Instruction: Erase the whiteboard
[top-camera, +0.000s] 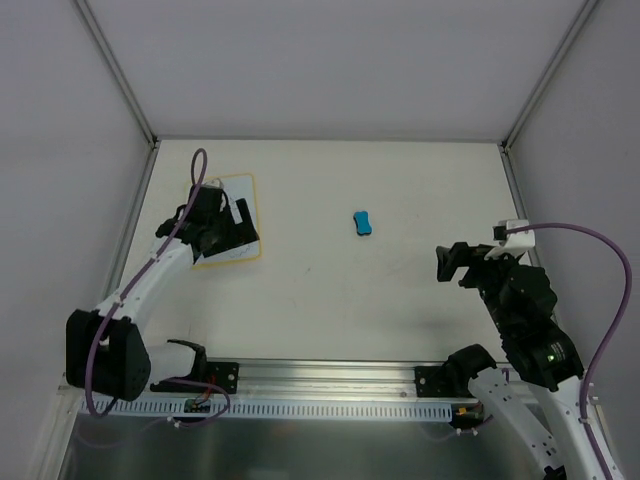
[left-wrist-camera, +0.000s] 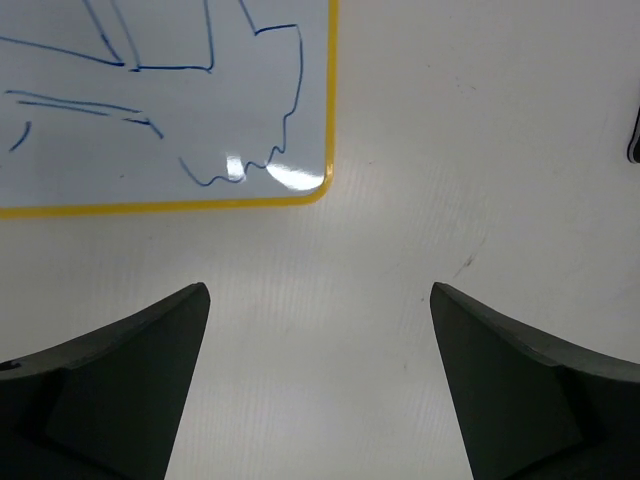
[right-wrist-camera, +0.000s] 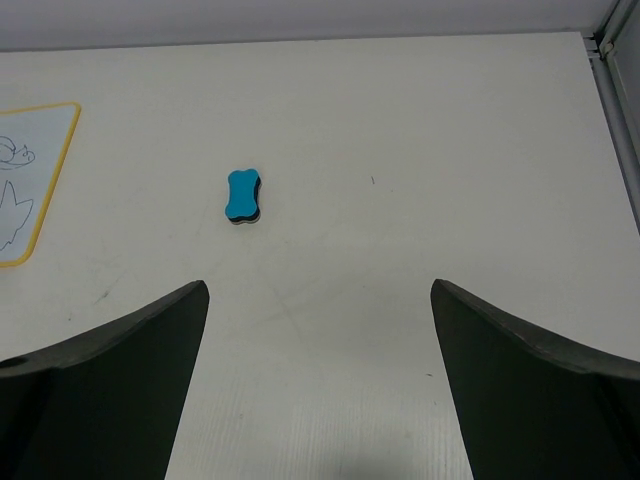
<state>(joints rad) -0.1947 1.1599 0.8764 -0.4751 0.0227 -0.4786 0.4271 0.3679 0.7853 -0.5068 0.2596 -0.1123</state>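
Blue scribbles (left-wrist-camera: 300, 70) cover the whiteboard (left-wrist-camera: 150, 100) lying just ahead of my empty, wide-open left gripper (left-wrist-camera: 318, 370), so my equally open, empty right gripper (right-wrist-camera: 318, 370) should straddle the blue eraser (right-wrist-camera: 243, 195) squarely across its narrow waist.

The top camera looks down on the whole surface (top-camera: 400, 300). The left wrist camera sits close over a whiteboard (left-wrist-camera: 150, 100) corner. The right wrist camera faces the far edge from farther back, and both it and the top camera see the eraser (right-wrist-camera: 243, 196).

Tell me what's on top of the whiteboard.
Blue scribbles are drawn on the whiteboard. In the top view, the open left pincer covers part of it, so that part's surface cannot be seen.
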